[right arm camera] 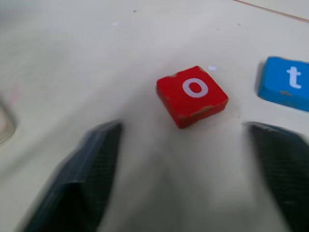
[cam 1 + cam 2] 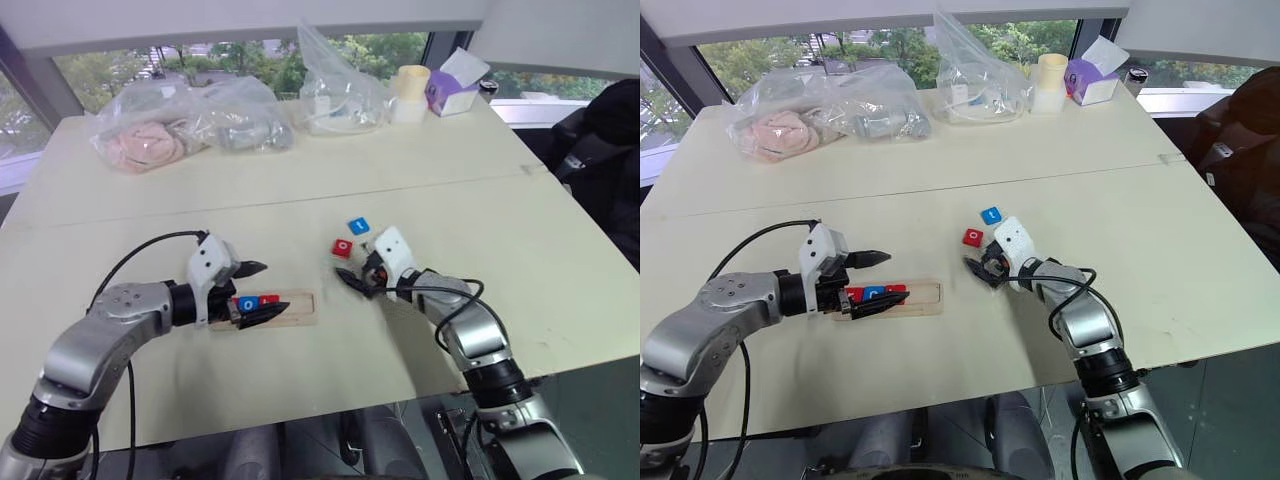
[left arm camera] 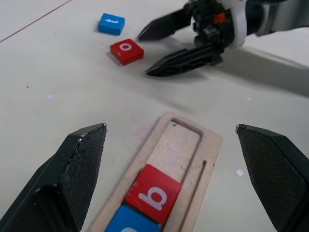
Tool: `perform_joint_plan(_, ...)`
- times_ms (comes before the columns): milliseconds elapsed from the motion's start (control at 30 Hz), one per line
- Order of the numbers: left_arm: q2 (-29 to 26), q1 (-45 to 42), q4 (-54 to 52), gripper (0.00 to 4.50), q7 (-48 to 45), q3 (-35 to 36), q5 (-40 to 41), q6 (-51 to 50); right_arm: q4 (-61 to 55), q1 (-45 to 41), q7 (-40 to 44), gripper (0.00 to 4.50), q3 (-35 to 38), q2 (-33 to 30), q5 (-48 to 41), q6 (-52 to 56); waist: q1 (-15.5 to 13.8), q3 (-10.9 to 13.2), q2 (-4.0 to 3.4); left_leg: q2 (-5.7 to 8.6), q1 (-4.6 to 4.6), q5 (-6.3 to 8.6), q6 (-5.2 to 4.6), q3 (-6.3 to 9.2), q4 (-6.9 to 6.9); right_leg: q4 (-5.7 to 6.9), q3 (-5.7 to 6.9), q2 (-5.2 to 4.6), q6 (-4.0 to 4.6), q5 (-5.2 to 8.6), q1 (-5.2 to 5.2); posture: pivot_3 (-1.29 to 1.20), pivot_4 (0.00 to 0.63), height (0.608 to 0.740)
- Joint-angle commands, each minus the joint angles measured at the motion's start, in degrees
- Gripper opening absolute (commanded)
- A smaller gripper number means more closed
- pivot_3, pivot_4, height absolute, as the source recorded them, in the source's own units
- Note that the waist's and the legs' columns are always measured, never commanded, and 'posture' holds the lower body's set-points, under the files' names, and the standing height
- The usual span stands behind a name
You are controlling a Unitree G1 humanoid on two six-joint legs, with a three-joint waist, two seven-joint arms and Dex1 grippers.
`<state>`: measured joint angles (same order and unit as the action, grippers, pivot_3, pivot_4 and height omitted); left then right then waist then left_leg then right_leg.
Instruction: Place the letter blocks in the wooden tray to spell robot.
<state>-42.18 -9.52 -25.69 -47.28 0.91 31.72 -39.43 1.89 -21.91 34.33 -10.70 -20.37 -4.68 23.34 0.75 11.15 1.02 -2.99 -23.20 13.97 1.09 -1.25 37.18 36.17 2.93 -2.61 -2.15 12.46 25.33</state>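
The wooden tray point(image 2: 296, 309) lies on the table with my left gripper point(image 2: 262, 292) open over its left part, one finger on each side. Three letter blocks sit in its slot: a red one point(image 2: 854, 294), a blue one point(image 2: 874, 293) and a red b point(image 3: 154, 193); the slot's right part point(image 3: 176, 145) is bare. To the right of the tray, a red o block point(image 1: 192, 95) and a blue t block point(image 1: 287, 82) lie loose on the table. My right gripper point(image 2: 357, 272) is open just short of the red o, fingers pointing at it without touching.
Clear plastic bags point(image 2: 190, 125) of items, a pale roll point(image 2: 410, 92) and a purple tissue box point(image 2: 452, 88) stand along the table's far side. A dark garment point(image 2: 600, 160) hangs off the right. The table's front edge point(image 2: 330, 415) is close below the arms.
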Motion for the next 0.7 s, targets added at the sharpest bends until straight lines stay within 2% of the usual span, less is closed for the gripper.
perform_joint_plan(33, -0.53, -0.08, -1.11, 4.5, -0.26, 1.08, -0.2, 1.16, 2.75, -0.26, 4.76, 4.46, -0.93, -1.26, -0.3, -5.53, 0.0, 0.0, 0.0, 0.0, 0.0, 0.0, 0.0, 0.0, 0.0, 0.0, 0.0, 0.0, 0.0, 0.0, 0.0, 0.0, 0.15, 0.74)
perform_joint_plan(233, -0.58, -0.5, -0.53, 4.5, -0.31, 0.9, -0.46, 1.24, 14.09, -5.64, 10.65, 4.46, 0.28, -0.16, -2.15, -11.65, 0.1, 0.0, 0.0, 0.0, 0.02, 0.0, 0.0, 0.0, 0.0, 0.02, 0.0, 0.02, 0.0, -0.01, 0.0, 0.0, 0.15, 0.74)
perform_joint_plan(367, -0.65, -0.47, -0.55, 4.5, -0.02, 0.78, -0.94, 1.24, 29.71, -13.46, 11.79, 4.46, 0.75, 1.89, -0.76, -17.21, 0.49, 0.0, 0.0, 0.0, 0.07, 0.0, -0.01, -0.01, 0.01, 0.03, -0.02, 0.04, 0.03, -0.04, -0.02, 0.0, 0.15, 0.74)
perform_joint_plan(500, -0.57, 0.37, -1.4, 4.5, 0.59, 1.31, -0.97, 0.85, 39.47, -18.69, 14.65, 4.46, 1.45, 4.07, -1.47, -19.65, 0.32, 0.0, 0.01, 0.0, 0.21, -0.01, -0.01, 0.0, 0.01, 0.04, -0.05, 0.06, 0.09, -0.1, -0.13, 0.0, 0.15, 0.74)
perform_joint_plan(600, -0.54, 1.17, -2.01, 4.5, 1.26, 1.84, -1.14, 0.73, 42.27, -20.78, 17.33, 3.58, 1.77, 5.02, -1.73, -20.29, 0.4, 0.0, 0.01, 0.0, 0.27, -0.01, -0.01, -0.03, 0.0, 0.04, -0.11, 0.06, 0.09, -0.1, -0.16, 0.0, 0.15, 0.74)
perform_joint_plan(700, -0.55, 1.69, -2.26, 4.5, 1.78, 2.28, -1.0, 0.73, 41.4, -20.4, 19.45, 2.03, 1.54, 4.87, -1.54, -19.77, 0.36, 0.0, 0.01, 0.0, 0.27, -0.01, -0.01, -0.04, -0.05, 0.05, -0.15, 0.08, 0.09, -0.09, -0.15, 0.0, 0.15, 0.74)
